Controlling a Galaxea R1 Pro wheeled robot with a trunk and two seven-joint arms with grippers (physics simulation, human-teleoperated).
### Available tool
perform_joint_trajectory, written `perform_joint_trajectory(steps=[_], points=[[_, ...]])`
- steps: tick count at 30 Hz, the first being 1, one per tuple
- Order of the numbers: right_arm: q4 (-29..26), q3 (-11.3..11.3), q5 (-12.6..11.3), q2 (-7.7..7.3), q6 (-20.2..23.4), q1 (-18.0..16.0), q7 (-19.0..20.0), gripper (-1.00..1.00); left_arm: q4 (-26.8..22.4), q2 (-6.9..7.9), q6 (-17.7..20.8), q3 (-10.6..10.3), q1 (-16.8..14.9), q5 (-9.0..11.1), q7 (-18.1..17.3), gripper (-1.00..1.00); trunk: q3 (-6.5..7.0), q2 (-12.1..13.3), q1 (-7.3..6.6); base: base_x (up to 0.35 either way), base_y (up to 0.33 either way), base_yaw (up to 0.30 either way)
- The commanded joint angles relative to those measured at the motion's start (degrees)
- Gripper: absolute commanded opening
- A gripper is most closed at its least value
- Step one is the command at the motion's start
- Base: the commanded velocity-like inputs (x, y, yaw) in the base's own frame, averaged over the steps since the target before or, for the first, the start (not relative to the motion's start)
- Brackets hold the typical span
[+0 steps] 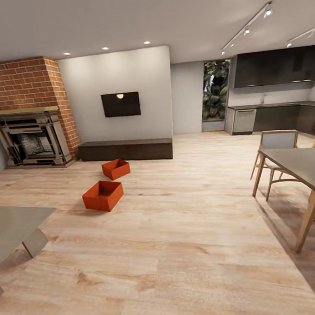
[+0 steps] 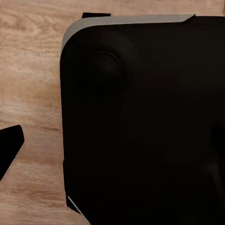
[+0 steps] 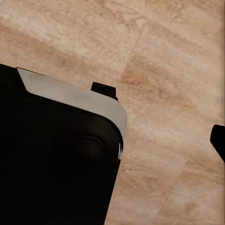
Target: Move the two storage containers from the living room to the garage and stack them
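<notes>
Two orange-red open-top storage containers on light wood plank floor (image 1: 192, 231) — nearer container (image 1: 103, 195) & farther container (image 1: 116, 168), both upright, empty, apart, each turned at an angle — in front of low dark bench (image 1: 126, 149).

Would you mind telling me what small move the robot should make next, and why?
Probably drive forward and slightly left toward the nearer storage container. Both orange-red bins, it and the farther storage container, sit on the wood floor well ahead, likely beyond reach.
</notes>
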Motion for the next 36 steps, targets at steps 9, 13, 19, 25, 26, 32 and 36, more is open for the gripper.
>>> perform_joint_trajectory(steps=[9, 13, 19, 25, 26, 32, 36], points=[[0.1, 0.5, -0.4, -0.01, -0.2, 0.0, -0.1, 1.00, 0.0, 0.00, -0.1, 0.1, 0.0, 0.1, -0.1, 1.00, -0.06, 0.0, 0.03, 0.322, 0.000, 0.000], [0.1, 0.5, -0.4, -0.03, -0.2, 0.0, -0.1, 1.00, 0.0, 0.00, -0.1, 0.1, 0.0, 0.1, -0.1, 1.00, -0.06, 0.0, 0.03, 0.322, 0.000, 0.000], [0.1, 0.4, -0.4, -0.04, -0.2, 0.0, -0.1, 1.00, 0.0, 0.00, -0.1, 0.1, 0.0, 0.1, -0.1, 1.00, -0.06, 0.0, 0.03, 0.322, 0.000, 0.000], [0.1, 0.5, -0.4, -0.02, -0.2, 0.0, -0.1, 1.00, 0.0, 0.00, -0.1, 0.1, 0.0, 0.1, -0.1, 1.00, -0.06, 0.0, 0.03, 0.322, 0.000, 0.000], [0.1, 0.5, -0.4, -0.01, -0.2, 0.0, -0.1, 1.00, 0.0, 0.00, -0.1, 0.1, 0.0, 0.1, -0.1, 1.00, -0.06, 0.0, 0.03, 0.322, 0.000, 0.000], [0.1, 0.5, -0.4, -0.03, -0.2, 0.0, -0.1, 1.00, 0.0, 0.00, -0.1, 0.1, 0.0, 0.1, -0.1, 1.00, -0.06, 0.0, 0.03, 0.322, 0.000, 0.000], [0.1, 0.5, -0.4, -0.03, -0.2, 0.0, -0.1, 1.00, 0.0, 0.00, -0.1, 0.1, 0.0, 0.1, -0.1, 1.00, -0.06, 0.0, 0.03, 0.322, 0.000, 0.000]])
